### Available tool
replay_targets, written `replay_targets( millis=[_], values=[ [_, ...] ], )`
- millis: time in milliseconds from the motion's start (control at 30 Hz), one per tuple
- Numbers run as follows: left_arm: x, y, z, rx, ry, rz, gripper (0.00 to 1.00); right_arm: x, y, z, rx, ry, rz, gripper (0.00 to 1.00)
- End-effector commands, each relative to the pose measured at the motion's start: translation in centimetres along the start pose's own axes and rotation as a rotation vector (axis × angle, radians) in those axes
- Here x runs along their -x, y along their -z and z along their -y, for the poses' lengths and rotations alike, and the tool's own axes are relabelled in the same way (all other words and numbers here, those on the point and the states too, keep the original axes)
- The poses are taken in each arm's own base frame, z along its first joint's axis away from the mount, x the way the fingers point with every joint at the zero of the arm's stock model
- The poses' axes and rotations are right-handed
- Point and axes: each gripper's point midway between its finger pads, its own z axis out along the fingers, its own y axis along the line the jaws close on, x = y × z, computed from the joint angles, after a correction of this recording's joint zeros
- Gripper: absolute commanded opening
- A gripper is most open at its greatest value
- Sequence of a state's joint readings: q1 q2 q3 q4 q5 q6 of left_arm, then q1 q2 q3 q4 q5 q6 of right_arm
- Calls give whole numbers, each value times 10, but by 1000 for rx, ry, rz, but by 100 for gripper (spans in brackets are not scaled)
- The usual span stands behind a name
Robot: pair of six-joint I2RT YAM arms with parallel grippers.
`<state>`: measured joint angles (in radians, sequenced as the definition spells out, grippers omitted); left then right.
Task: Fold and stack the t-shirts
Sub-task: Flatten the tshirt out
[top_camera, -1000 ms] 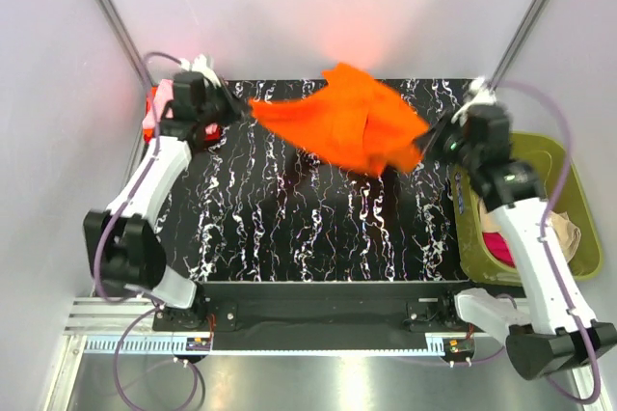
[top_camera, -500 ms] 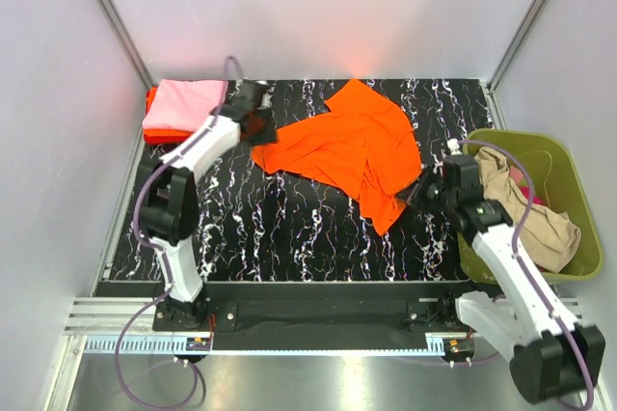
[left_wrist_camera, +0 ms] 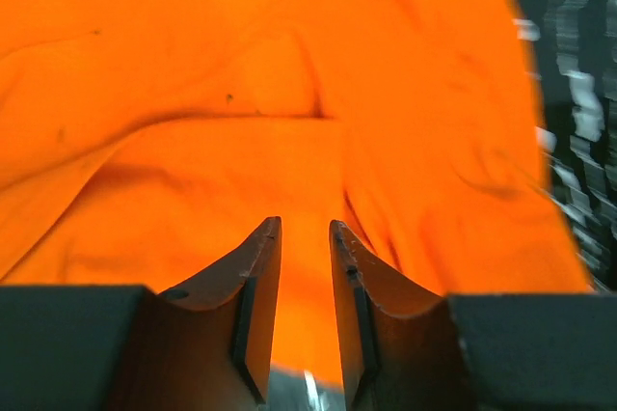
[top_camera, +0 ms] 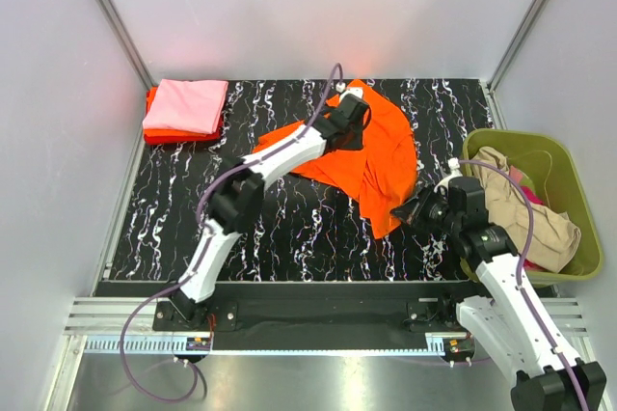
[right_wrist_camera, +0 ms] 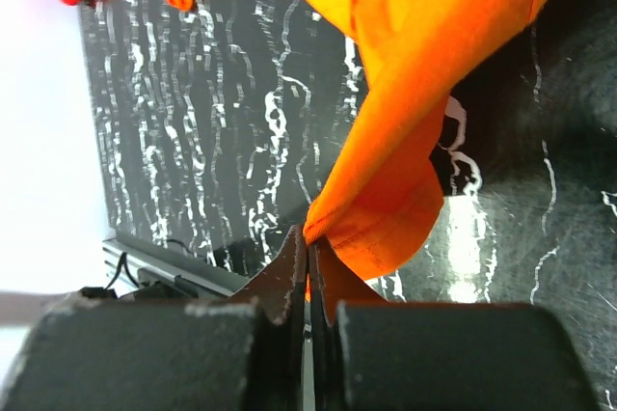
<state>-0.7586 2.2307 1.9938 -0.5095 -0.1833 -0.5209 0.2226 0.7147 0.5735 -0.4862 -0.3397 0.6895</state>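
Trailing from right gripper point(right_wrist_camera: 308, 245), orange t-shirt point(right_wrist_camera: 416, 93)

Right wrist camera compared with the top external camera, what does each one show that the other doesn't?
Only the right wrist view makes plain that the right gripper is shut on an edge of the orange t-shirt. Only the top external view shows the whole folded pink t-shirt at the far left, the green basket holding a beige t-shirt, and the left gripper over the orange cloth. Both show the orange t-shirt lying crumpled on the black marbled table.
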Motion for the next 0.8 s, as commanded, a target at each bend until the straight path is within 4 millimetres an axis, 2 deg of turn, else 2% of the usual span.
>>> replay_targets(
  millis=[0, 67, 167, 300, 567, 767],
  values=[
    [23, -27, 21, 18, -6, 109, 32, 0, 7, -17, 83, 31, 11, 0],
    [24, -38, 23, 23, 9, 121, 33, 0, 7, -17, 84, 33, 12, 0],
    [14, -58, 22, 32, 23, 120, 34, 1, 9, -17, 85, 42, 21, 0],
    [0, -73, 26, -16, 4, 111, 37, 1, 10, -17, 89, 43, 27, 0],
    [-15, -91, 21, 5, 12, 101, 38, -1, 10, -18, 91, 57, 24, 0],
    [-20, -98, 22, -6, 14, 89, 37, -1, 10, -16, 85, 61, 27, 0]
  ],
)
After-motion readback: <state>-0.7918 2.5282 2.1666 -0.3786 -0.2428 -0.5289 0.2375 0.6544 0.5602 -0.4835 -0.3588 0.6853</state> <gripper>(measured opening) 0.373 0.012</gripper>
